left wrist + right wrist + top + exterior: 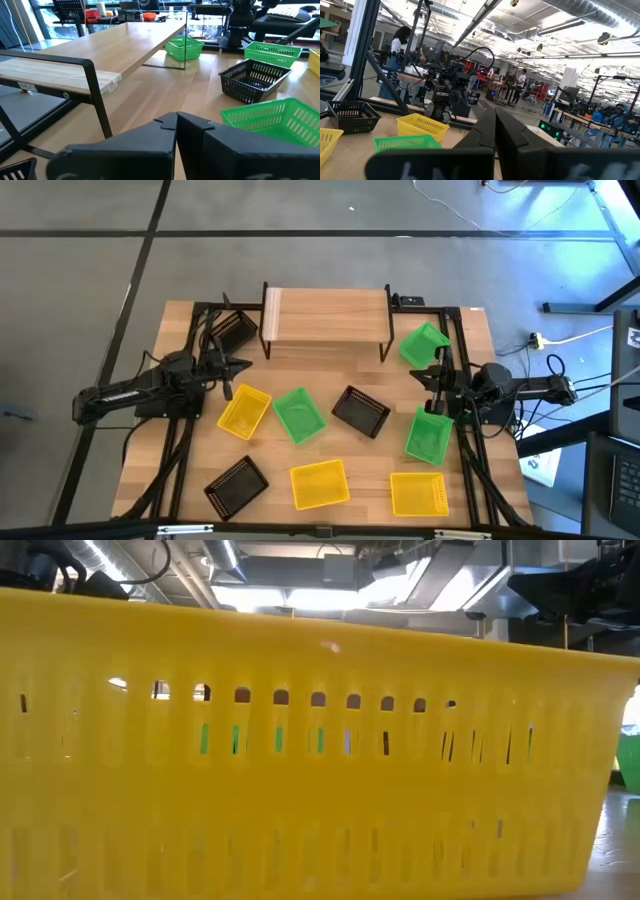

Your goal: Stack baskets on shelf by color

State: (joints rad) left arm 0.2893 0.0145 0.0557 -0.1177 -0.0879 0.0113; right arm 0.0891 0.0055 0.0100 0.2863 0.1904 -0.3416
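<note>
Light: pretty bright and even, coming from ceiling strips.
Shadows: soft, short ones under the shelf.
Glare: windows blown out behind the shelf.
Blur: yellow basket fills the low view, fairly sharp; wrist fingers blurry.

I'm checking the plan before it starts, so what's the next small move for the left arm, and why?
Probably open the left gripper and lower it onto the nearest yellow basket. Its fingers look closed on nothing, the shelf top is bare, and that basket lies just in front of it. The right gripper waits between two green baskets.
</note>
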